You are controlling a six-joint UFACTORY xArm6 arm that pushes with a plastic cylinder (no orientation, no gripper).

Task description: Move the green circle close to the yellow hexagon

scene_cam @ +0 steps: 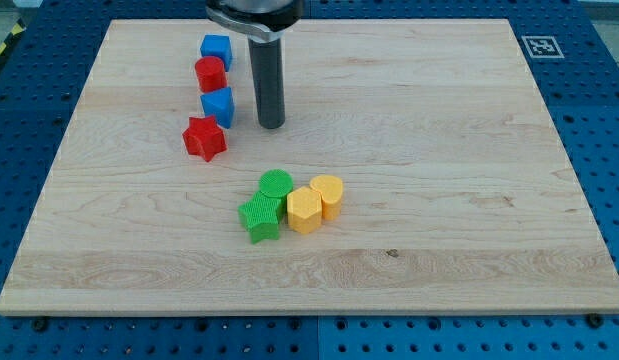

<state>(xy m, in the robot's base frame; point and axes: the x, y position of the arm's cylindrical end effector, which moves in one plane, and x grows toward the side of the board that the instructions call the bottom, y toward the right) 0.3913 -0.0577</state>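
The green circle stands near the board's middle, touching the yellow hexagon on its right. A green star sits just below-left of the circle, against it. A second yellow block, rounded in shape, touches the hexagon's upper right. My tip rests on the board above this cluster, well apart from it, just right of a blue block.
At the upper left a column of blocks runs down: a blue cube, a red block, the blue block, then a red star. The wooden board lies on a blue perforated table with a marker tag at top right.
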